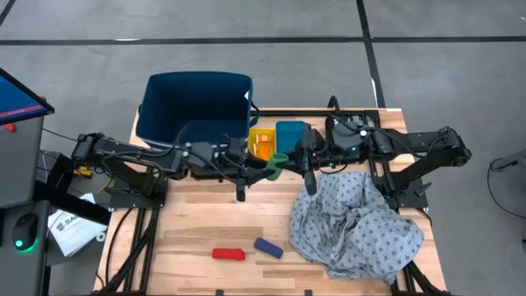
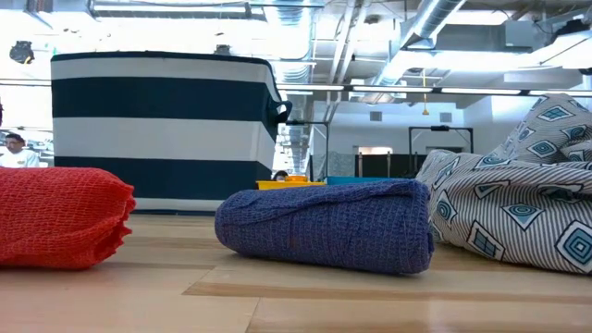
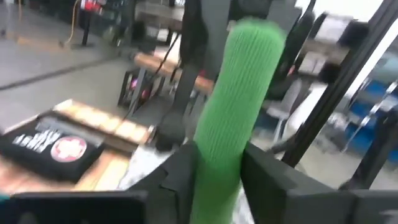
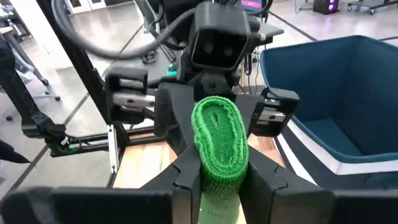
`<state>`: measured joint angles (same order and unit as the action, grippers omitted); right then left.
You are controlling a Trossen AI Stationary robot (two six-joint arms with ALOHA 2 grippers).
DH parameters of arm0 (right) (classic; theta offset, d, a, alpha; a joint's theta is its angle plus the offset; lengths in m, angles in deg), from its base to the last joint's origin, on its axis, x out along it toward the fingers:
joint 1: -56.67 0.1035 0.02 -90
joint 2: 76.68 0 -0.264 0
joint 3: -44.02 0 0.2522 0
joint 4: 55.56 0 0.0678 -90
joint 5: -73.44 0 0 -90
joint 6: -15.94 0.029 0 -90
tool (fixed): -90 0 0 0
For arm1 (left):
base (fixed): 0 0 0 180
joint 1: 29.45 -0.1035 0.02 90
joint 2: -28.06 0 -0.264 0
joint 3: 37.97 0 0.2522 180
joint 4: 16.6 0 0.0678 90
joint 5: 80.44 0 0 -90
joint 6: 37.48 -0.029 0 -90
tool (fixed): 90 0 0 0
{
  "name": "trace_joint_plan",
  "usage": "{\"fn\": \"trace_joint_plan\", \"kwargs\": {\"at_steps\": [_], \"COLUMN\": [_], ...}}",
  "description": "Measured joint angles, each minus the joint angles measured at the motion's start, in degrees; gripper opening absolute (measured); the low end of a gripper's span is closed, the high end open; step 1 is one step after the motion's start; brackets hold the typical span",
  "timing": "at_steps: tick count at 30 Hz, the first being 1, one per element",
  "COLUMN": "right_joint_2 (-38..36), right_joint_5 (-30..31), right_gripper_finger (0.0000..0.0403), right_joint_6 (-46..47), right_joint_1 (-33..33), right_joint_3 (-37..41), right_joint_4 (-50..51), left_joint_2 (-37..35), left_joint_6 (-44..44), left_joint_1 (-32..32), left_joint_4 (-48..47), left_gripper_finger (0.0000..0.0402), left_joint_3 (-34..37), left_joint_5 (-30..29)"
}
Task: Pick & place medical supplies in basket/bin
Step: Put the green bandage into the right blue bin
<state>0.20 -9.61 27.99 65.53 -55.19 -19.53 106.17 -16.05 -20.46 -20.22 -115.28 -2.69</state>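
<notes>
Mid-handover over table centre: left gripper (image 1: 265, 169) letting go, right gripper (image 1: 297, 156) clenched on green roll (image 1: 277, 162). Release 1 before retracting toward basket (image 1: 197, 103).

Three rolls (image 1: 278, 163) — two trays (image 1: 289, 133).

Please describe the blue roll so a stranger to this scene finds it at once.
On the wooden table, find the large grey-blue patterned cloth. The blue roll lies on bare wood beside the cloth, between it and the red roll, far from the striped basket. It alone is dark blue; the green roll is held up off the table.
</notes>
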Motion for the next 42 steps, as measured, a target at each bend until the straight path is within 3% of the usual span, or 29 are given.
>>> {"fn": "trace_joint_plan", "kwargs": {"at_steps": [9,12,18,25,32,36,42], "right_joint_2": [-0.52,-0.67,-2.31,-3.68,-2.46,-2.83,-3.17], "right_joint_5": [-2.28,-2.6,-2.66,-0.23,11.41,19.14,18.14], "right_gripper_finger": [0.0073,0.0073,0.0073,0.0073,0.0073,0.0073,0.0074], "right_joint_6": [1.67,2.95,9.98,19.96,25.05,24.98,21.06], "right_joint_1": [0.02,0.02,1.01,4.48,6.35,1.79,-10.06], "right_joint_3": [-0.49,-0.4,-0.42,-0.35,-0.32,1.0,5.57], "right_joint_4": [-1.83,0.26,15.05,32.9,43.89,42.72,36.75], "left_joint_2": [0.06,0.5,-1.05,-5.84,-11.19,-12.04,-12.07], "left_joint_6": [-1.6,-2.46,-1.3,7.07,18.79,22.62,24.08], "left_joint_1": [0.41,0.85,3.2,9.31,14.24,15.77,16.85], "left_joint_4": [-25.75,-40.12,-57.42,-58.4,-55.4,-51.16,-44.67], "left_gripper_finger": [0.021,0.0226,0.0236,0.0237,0.0237,0.0237,0.0237], "left_joint_3": [0.19,0.71,3.94,8.95,12.76,13.8,13.94], "left_joint_5": [-0.26,-0.28,-0.21,0.09,-4.97,-7.17,-9.04]}}
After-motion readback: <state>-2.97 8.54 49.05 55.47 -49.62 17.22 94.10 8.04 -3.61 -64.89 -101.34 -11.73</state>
